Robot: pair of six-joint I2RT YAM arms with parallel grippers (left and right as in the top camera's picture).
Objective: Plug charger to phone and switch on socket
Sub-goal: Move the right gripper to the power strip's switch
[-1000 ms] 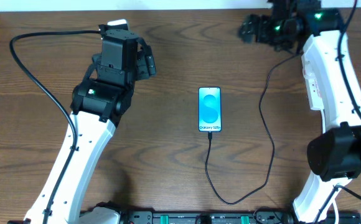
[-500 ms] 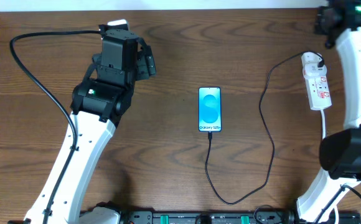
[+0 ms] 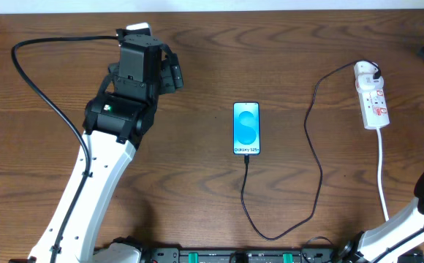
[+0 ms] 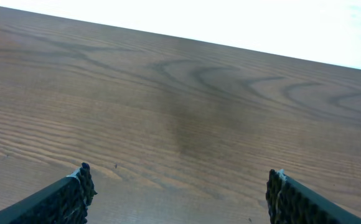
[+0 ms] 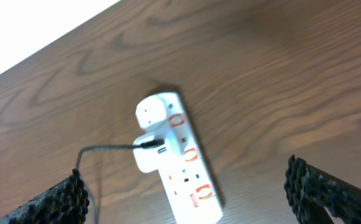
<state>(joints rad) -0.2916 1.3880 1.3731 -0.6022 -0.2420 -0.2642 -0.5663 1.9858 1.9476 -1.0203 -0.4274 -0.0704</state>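
While the left gripper (image 4: 179,186) hangs over bare wood at the far left of the table (image 3: 197,190), its jaws stand wide apart with nothing between them, and the left wrist view shows only grain, the table's edge with a white area beyond it, and the two dark ridged fingertips (image 4: 78,190) at the lower corners. The right gripper (image 5: 185,180) is likewise spread wide and empty; it hovers to the right of the socket (image 5: 177,163) without touching it, and in the overhead view only a dark piece of it shows at the far right edge. The socket (image 3: 371,96) lies flat near the right side of the table, long axis running roughly away from the robot, with red markings along its top and its white cord (image 3: 382,172) trailing toward the near edge. A small black plug sits in the socket's far end, and from it the charger (image 3: 243,193) runs left, bends down the table in a long loose curve, loops near the front edge and climbs to meet the near short edge of the phone (image 3: 246,128). The phone lies face up at the middle of the table, screen lit blue, well apart from both grippers. Whether the socket's switch is on cannot be told
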